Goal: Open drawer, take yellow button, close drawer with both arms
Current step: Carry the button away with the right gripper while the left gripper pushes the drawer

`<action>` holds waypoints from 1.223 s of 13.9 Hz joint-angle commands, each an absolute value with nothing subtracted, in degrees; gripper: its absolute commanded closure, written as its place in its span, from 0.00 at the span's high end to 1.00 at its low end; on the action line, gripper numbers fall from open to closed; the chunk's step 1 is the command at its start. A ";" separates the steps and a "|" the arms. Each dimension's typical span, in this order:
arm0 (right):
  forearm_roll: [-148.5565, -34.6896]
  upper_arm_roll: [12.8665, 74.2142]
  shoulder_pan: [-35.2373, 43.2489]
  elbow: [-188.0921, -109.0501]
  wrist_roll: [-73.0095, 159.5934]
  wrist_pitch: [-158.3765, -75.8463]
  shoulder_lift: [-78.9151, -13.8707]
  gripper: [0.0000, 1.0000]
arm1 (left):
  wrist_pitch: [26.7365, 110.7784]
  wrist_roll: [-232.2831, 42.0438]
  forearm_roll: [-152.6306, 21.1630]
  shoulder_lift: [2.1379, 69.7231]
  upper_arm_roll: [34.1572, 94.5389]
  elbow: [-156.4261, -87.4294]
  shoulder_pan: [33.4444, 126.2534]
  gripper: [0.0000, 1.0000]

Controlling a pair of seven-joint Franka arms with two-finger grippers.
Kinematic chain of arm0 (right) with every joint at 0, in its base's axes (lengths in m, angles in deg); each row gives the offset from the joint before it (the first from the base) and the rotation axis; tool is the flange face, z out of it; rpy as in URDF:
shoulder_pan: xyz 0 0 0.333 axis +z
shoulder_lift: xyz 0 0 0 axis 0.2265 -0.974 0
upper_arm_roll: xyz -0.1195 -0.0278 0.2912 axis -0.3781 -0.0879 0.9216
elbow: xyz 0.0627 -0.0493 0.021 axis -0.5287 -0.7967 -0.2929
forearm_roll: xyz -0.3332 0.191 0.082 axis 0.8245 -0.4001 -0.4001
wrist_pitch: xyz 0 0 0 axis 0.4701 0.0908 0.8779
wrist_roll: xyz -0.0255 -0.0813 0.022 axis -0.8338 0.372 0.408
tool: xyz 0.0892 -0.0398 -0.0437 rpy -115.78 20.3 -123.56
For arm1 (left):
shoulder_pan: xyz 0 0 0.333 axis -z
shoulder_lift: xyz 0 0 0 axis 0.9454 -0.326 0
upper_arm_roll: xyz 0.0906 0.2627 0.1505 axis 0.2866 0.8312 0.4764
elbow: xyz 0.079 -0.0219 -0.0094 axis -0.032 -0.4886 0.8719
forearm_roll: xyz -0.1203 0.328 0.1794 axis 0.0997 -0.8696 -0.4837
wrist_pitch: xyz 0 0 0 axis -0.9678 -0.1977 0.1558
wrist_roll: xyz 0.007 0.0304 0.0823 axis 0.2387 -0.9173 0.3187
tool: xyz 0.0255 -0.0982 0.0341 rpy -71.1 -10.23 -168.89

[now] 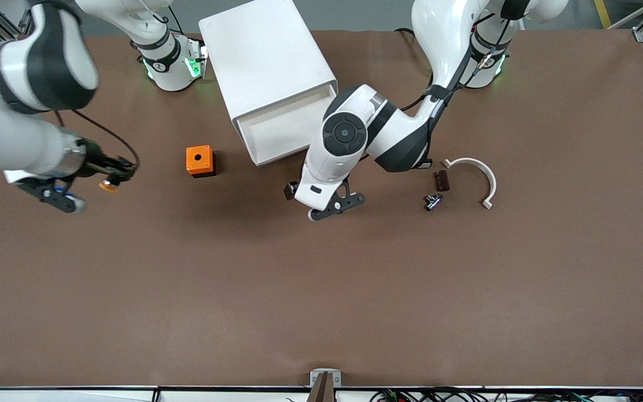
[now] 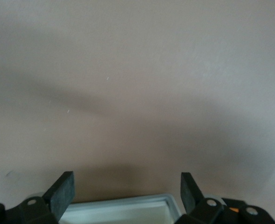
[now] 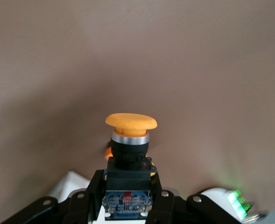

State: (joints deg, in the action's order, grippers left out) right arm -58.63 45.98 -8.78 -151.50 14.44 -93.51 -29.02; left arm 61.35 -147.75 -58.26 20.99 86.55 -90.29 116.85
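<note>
The white cabinet stands between the two arm bases. Its top drawer is pulled out toward the front camera and looks empty. My left gripper hangs open just in front of the drawer. In the left wrist view the drawer's rim shows between the spread fingers of the left gripper. My right gripper is in the air over bare table toward the right arm's end. It is shut on the dark body of the button. The right wrist view shows the button, orange cap outward, in the right gripper.
An orange cube with a hole sits beside the drawer, toward the right arm's end. Toward the left arm's end lie a white curved piece, a small dark brown part and a small black part.
</note>
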 commanded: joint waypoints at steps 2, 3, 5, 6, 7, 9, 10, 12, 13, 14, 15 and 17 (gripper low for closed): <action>-53.92 47.41 -17.82 -168.96 31.20 -110.69 -23.37 0.00 | 60.32 -150.80 -61.10 25.16 87.16 -95.68 119.75 1.00; -49.98 47.41 -19.58 -172.30 33.23 -116.74 -23.63 0.00 | 60.32 -151.07 -61.10 25.51 87.24 -96.56 120.54 1.00; -43.99 47.41 -24.14 -177.41 37.01 -129.05 -24.85 0.00 | 59.27 -152.12 -61.10 27.00 87.24 -97.88 121.33 1.00; -43.71 47.49 -27.21 -178.21 39.64 -133.28 -27.21 0.00 | 58.65 -152.30 -61.10 27.62 87.16 -98.15 121.51 1.00; -43.70 47.58 -30.03 -178.31 43.41 -136.81 -29.41 0.00 | 57.69 -152.39 -61.10 27.63 87.16 -98.15 121.77 1.00; -43.70 47.50 -33.11 -178.22 48.17 -142.87 -33.54 0.00 | 57.15 -153.96 -61.10 27.63 87.33 -98.85 123.26 1.00; -43.70 47.50 -34.70 -178.22 49.58 -145.69 -35.65 0.00 | 57.15 -155.10 -61.19 27.71 87.24 -99.12 123.36 1.00; -43.70 47.50 -36.55 -178.22 51.44 -151.40 -40.04 0.00 | 57.15 -156.25 -62.07 27.63 87.16 -99.47 124.58 1.00; -43.62 47.50 -37.34 -178.13 51.79 -153.43 -41.81 0.00 | 57.15 -156.95 -62.16 27.54 87.16 -99.47 125.20 1.00; -43.62 47.50 -37.52 -178.05 52.06 -155.37 -43.39 0.00 | 57.06 -157.66 -62.16 27.45 87.07 -99.47 125.46 1.00; -43.62 47.58 -37.53 -177.96 52.15 -156.87 -44.45 0.00 | 56.98 -158.10 -62.16 27.45 86.98 -99.65 125.99 1.00; -43.62 47.58 -37.53 -177.52 52.06 -157.32 -46.04 0.00 | 56.98 -159.24 -61.98 27.45 86.89 -99.56 126.78 1.00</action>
